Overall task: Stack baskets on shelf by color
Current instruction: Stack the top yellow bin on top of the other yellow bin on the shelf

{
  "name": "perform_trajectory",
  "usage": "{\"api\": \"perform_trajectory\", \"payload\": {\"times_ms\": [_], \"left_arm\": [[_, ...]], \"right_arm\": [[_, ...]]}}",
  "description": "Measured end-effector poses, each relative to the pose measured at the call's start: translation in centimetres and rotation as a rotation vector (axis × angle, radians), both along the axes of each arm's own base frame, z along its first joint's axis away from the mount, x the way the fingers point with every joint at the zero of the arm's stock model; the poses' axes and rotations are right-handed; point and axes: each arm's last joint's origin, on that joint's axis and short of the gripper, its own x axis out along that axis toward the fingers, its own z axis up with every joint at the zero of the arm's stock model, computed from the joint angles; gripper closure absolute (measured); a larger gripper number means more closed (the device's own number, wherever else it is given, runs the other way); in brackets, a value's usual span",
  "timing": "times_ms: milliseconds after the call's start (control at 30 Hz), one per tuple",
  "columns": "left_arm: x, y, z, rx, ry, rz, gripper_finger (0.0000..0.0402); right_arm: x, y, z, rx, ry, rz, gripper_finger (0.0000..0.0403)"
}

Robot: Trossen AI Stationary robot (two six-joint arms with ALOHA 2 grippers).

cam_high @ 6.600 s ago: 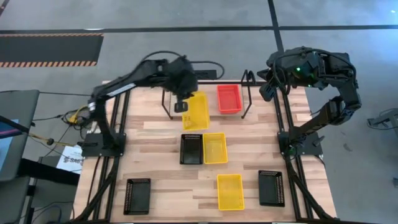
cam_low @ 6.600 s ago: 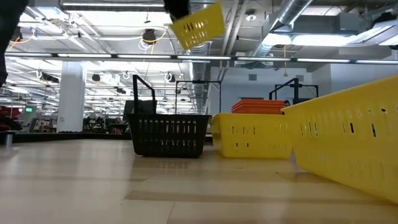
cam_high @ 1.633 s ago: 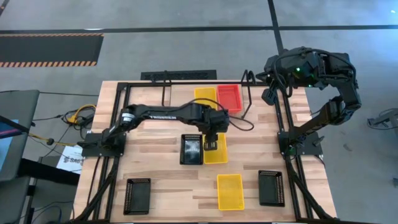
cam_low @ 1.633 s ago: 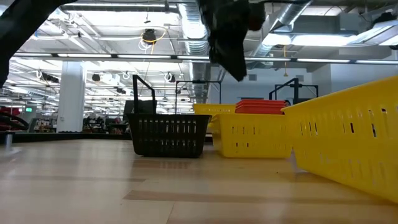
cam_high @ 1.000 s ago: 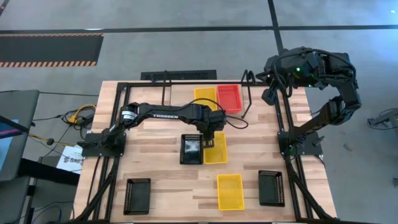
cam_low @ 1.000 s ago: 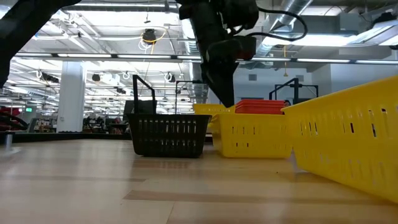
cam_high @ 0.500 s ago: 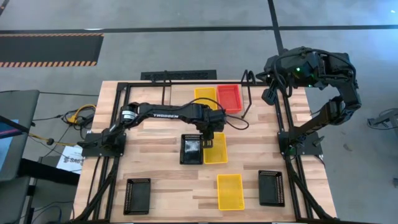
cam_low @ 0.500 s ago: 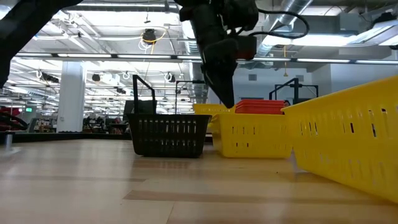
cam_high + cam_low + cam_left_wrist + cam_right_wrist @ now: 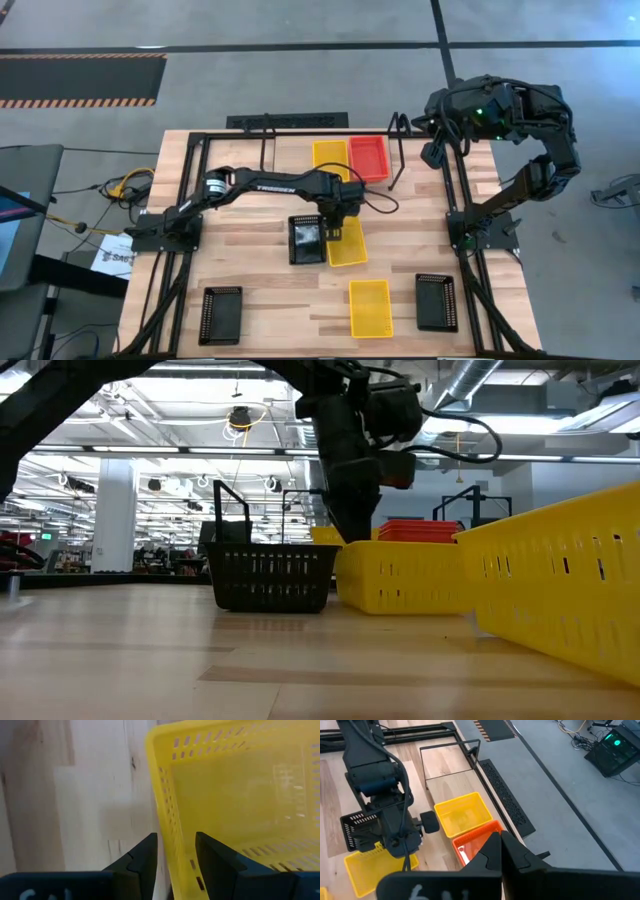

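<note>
In the high view the left arm's wrist (image 9: 338, 205) covers the far end of the middle yellow basket (image 9: 347, 246). In the low view the nearest yellow basket (image 9: 560, 585) is cut off by the right edge.

Our left arm stretches from the table's left edge to its middle, wrist bent down, left gripper (image 9: 334, 222) with fingers (image 9: 145, 860) parted around a thin wall. Our right arm stays folded high over the far right corner, right gripper (image 9: 430, 152) closed.
</note>
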Motion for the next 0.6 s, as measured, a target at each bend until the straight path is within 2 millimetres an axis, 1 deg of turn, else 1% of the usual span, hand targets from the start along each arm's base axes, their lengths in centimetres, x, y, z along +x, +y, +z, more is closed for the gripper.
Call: {"api": "perform_trajectory", "payload": {"times_ms": [100,167,233,367,400,600], "left_arm": [[0.15,0.04,0.06,0.008,-0.016,0.002,0.0286],[0.18,0.2,0.1,0.007,-0.022,0.009,0.03],[0.17,0.23,0.1,0.001,-0.021,0.009,0.0323],[0.21,0.23,0.12,0.004,-0.026,0.001,0.0386],[0.2,0.24,0.13,0.004,-0.025,0.001,0.0392],[0.17,-0.14,0.27,0.006,-0.017,-0.009,0.0399]], "right_arm": [[0.01,0.0,0.01,0.0,-0.001,0.0,0.0395],[0.01,0.0,0.02,-0.001,-0.002,0.0,0.0395],[0.02,0.0,0.02,-0.001,-0.002,0.0,0.0395],[0.03,-0.01,0.03,-0.002,-0.004,0.0,0.0395],[0.04,-0.01,0.04,-0.002,-0.005,0.0,0.0395],[0.04,-0.01,0.05,-0.002,-0.007,0.0,0.0395]]}}
